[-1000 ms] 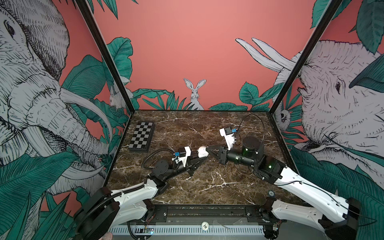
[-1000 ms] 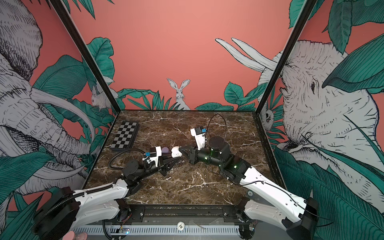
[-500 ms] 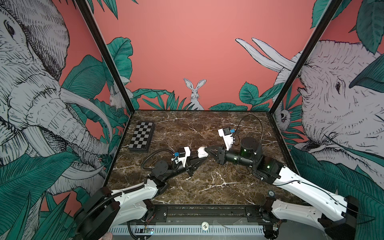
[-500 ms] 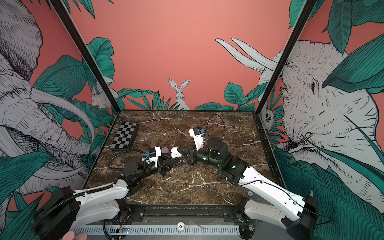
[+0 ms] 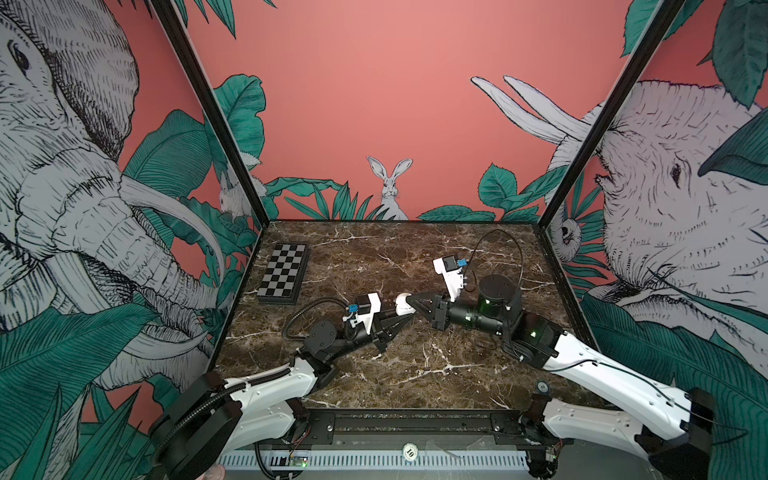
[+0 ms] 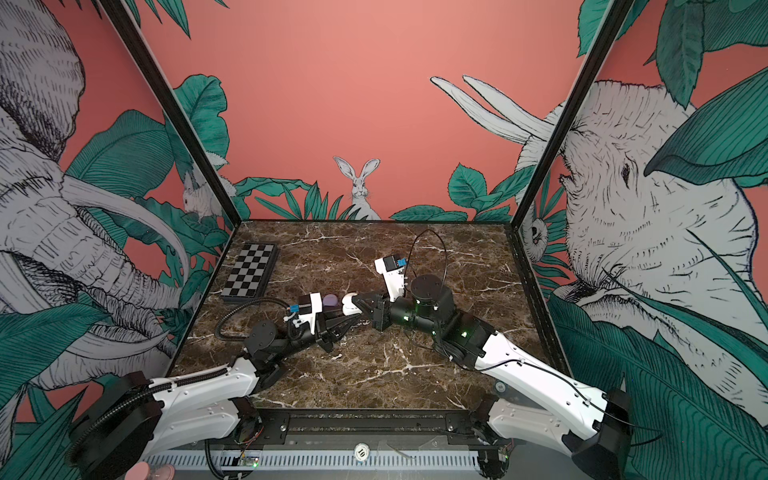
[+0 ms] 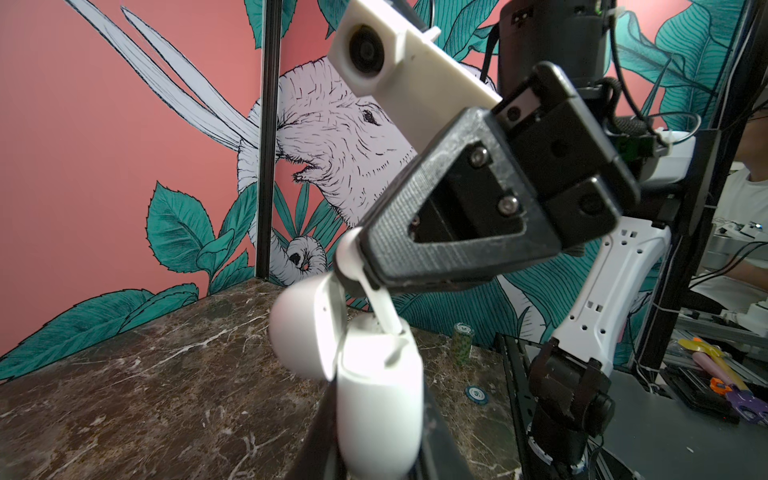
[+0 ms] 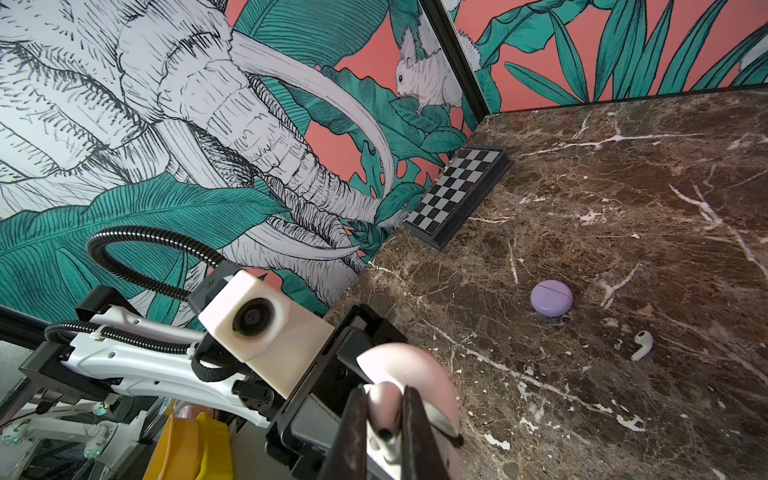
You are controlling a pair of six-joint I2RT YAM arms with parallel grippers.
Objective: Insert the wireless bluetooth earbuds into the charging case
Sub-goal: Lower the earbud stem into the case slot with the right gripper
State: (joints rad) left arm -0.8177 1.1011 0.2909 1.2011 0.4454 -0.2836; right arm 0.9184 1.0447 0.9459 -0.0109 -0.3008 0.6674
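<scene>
The white charging case (image 7: 380,395) is held upright in my left gripper (image 7: 374,461), which is shut on its body; the lid (image 7: 299,328) hangs open. My right gripper (image 8: 384,419) is shut on a white earbud (image 8: 384,405), whose stem (image 7: 384,309) dips into the case's open top. In both top views the two grippers meet mid-table at the case (image 5: 402,306) (image 6: 350,306). A second white earbud (image 8: 642,345) lies loose on the marble. A closed lilac case (image 8: 551,298) (image 6: 330,300) sits just behind my left gripper (image 6: 353,318).
A folded chessboard (image 5: 284,274) (image 6: 249,277) lies at the back left by the wall. A stack of poker chips (image 7: 463,332) and a single chip (image 7: 477,392) sit near the table's front right edge. Printed walls close in three sides.
My right gripper has edged slightly left with the earbud, closer over the case. Both grips are unchanged.
</scene>
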